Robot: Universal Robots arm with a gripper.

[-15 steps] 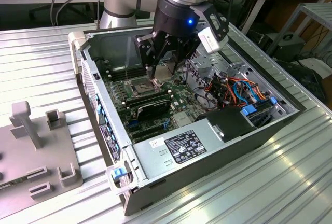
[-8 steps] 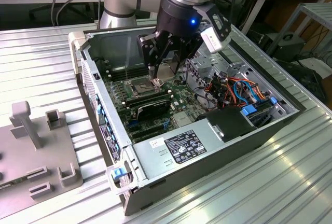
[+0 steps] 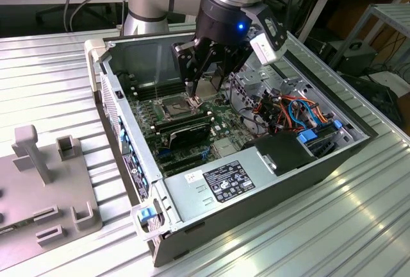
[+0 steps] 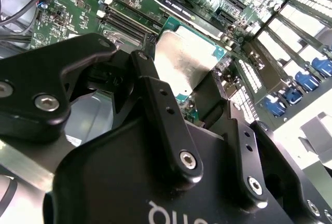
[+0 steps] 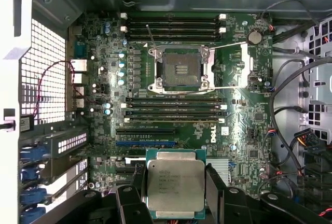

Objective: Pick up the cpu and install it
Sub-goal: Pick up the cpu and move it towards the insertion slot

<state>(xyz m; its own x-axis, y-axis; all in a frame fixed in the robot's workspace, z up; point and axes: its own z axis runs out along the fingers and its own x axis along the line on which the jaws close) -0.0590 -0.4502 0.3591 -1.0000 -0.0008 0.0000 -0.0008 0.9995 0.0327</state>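
- First wrist view: the claw is narrowed onto the cpu, gripping it by two opposite edges. The chip is held flat above the board, near but not over the socket.
- Exterior view: the same hold sits inside the open case on the counter, with the cpu up off the board and near the socket.
- Doing it well, as a judgement: keep the chip level and square its edges to the socket. Lower it straight with no sliding — the contact field looks delicate. The levers stand swung out and the socket's dark middle lies bare, so the way looks open.
- Materials: the cpu has a matte silvery lid on a green square base. The claw fingers are black, rigid, bolted links.
- The socket is a dark square in a bright steel frame with thin wire levers. The board is green and densely studded — the counter is ribbed metal.
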